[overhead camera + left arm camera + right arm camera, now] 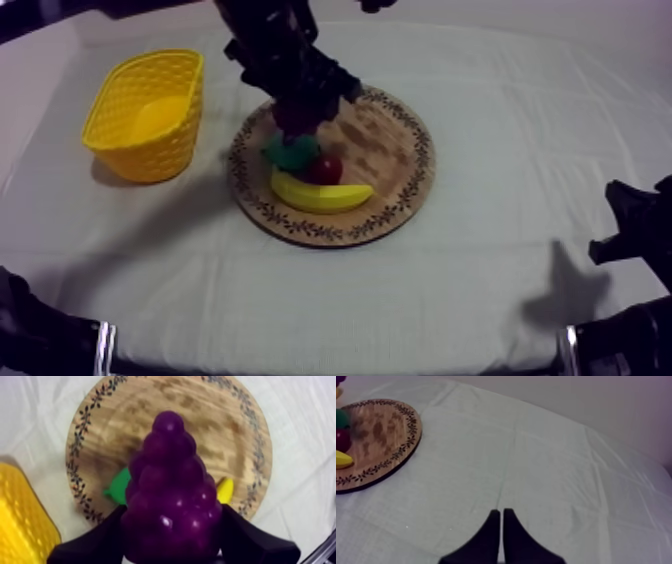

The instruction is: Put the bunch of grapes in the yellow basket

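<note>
The purple bunch of grapes (pixel 172 501) hangs above the round wooden board (pixel 170 421), and my left gripper (pixel 172 531) is shut on it, with a black finger (pixel 95 543) at each side. From above, my left gripper (pixel 300 108) reaches in from the upper left over the board (pixel 390 140), and the grapes (pixel 295 120) show dark beneath it. The yellow basket (pixel 148 112) stands left of the board and holds nothing. My right gripper (pixel 502 526) is shut on nothing above bare cloth, low at the right side (pixel 630 235).
A green pear (pixel 290 153), a small red fruit (pixel 326 168) and a banana (pixel 320 193) lie on the board's near-left part. The pear (pixel 119 486) and banana (pixel 226 490) sit just below the grapes. The basket (pixel 20 521) is close beside the board.
</note>
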Controlling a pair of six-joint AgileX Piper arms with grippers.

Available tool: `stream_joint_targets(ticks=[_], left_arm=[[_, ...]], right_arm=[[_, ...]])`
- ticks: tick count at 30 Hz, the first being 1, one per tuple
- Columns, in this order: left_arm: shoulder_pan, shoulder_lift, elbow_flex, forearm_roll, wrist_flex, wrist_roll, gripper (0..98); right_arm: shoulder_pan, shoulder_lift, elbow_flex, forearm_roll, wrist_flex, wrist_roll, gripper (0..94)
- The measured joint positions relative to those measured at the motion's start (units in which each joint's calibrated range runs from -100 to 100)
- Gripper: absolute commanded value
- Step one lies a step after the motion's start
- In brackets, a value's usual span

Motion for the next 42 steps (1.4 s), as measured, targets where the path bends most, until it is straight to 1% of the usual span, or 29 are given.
stream_joint_targets(ticks=[3, 8, 15, 21, 30, 38, 42], left_arm=[[0.10, -4.70, 4.89, -0.33, -0.45, 0.03, 49.0], [-1.00, -11.40, 11.95, -0.37, -1.15, 0.29, 48.9], [-4.15, -20.62, 19.72, -0.26, -1.22, -0.05, 49.0], [-8.49, -27.41, 23.57, 0.34, -1.06, -1.25, 48.7], [-17.30, -34.92, 24.86, 1.46, 0.33, -3.88, 48.6], [-24.60, -34.50, 21.70, 1.57, 2.59, -4.86, 48.8], [-26.87, -32.02, 19.45, 1.57, 3.07, -4.70, 48.7]], right_arm=[[0.00, 0.00, 0.00, 0.00, 0.00, 0.00, 0.5], [0.00, 0.00, 0.00, 0.00, 0.00, 0.00, 0.5], [0.00, 0.00, 0.00, 0.00, 0.00, 0.00, 0.5], [0.00, 0.00, 0.00, 0.00, 0.00, 0.00, 0.5], [0.00, 0.00, 0.00, 0.00, 0.00, 0.00, 0.5], [0.00, 0.00, 0.00, 0.00, 0.00, 0.29, 0.5], [0.00, 0.00, 0.00, 0.00, 0.00, -0.04, 0.5]])
